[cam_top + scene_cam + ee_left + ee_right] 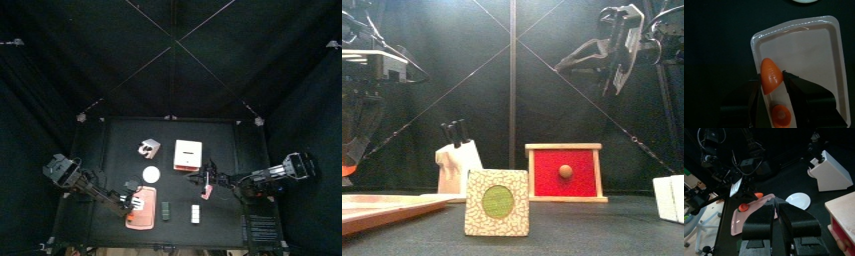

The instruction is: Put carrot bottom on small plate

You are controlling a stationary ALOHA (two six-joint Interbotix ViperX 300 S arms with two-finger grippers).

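Between left end effector (773, 95) jaws, carrot piece (769, 76)

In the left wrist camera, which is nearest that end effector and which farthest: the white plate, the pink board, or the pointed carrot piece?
From the left end effector:
1. Pointed carrot piece, between its jaws.
2. Pink board, spread out behind the carrot.
3. Small plate, beyond the board's far end.

The board (139, 210) lies at the table's (227, 135) front left, with the small plate (151, 175) just behind it. Farther back stand the block (146, 149) and, to its right, the box (187, 151). A carrot piece (781, 114) lies on the board.
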